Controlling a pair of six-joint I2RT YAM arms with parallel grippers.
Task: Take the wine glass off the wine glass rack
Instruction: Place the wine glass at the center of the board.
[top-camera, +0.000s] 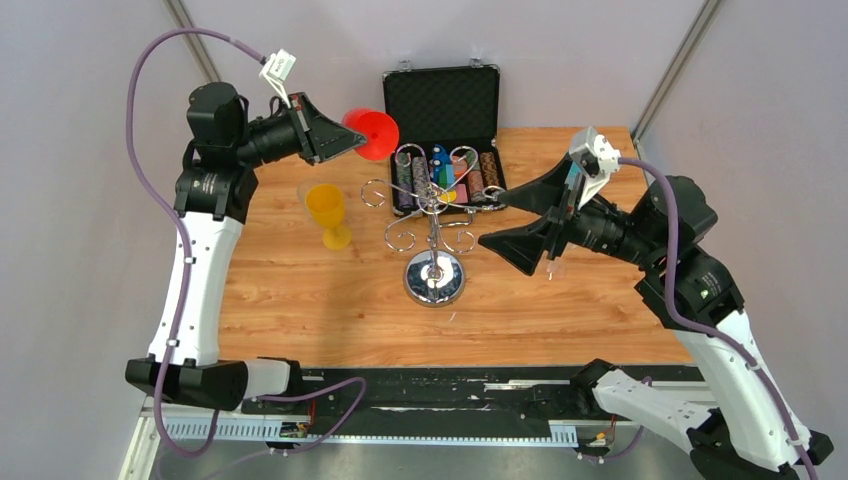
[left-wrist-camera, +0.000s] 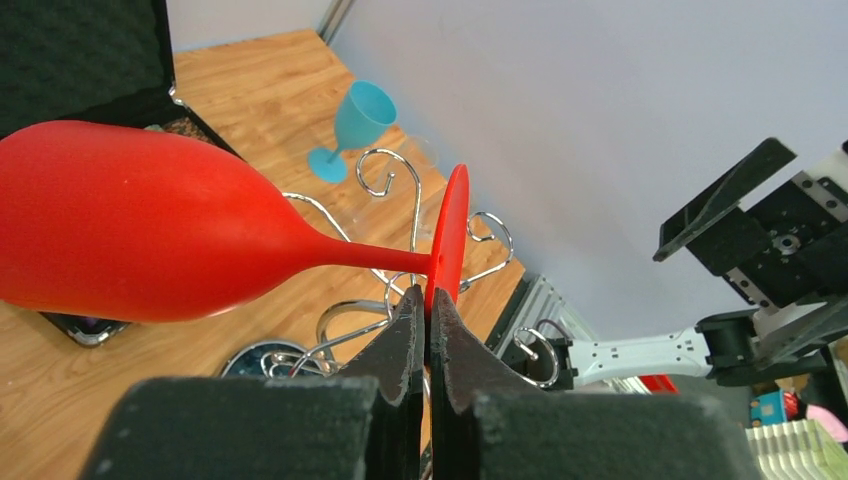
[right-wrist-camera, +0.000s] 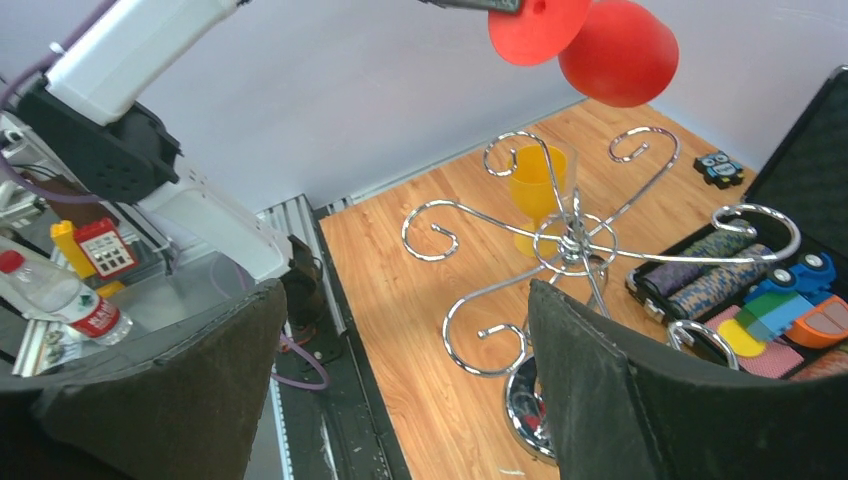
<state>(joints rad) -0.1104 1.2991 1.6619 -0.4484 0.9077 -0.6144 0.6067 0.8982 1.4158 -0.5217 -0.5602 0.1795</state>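
The rack (top-camera: 434, 270) stands mid-desk (top-camera: 300, 300). Just right of it the right hand (top-camera: 495, 220) hangs released, fingers spread wide, empty. A yellow glass (top-camera: 327, 210) stands upright to the rack's left. Farther back, the left hand (top-camera: 345, 140) is clenched on the foot of the red wine glass (top-camera: 375, 133), held sideways in the air clear of the rack, near the open black case (top-camera: 441, 100).

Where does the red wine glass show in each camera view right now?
Top external: red wine glass upper left of centre, at the left arm's tip.
Left wrist: fills the left half, foot pinched in the left pincer.
Right wrist: top edge, right of centre.
Shared landmark: the chrome wine glass rack.
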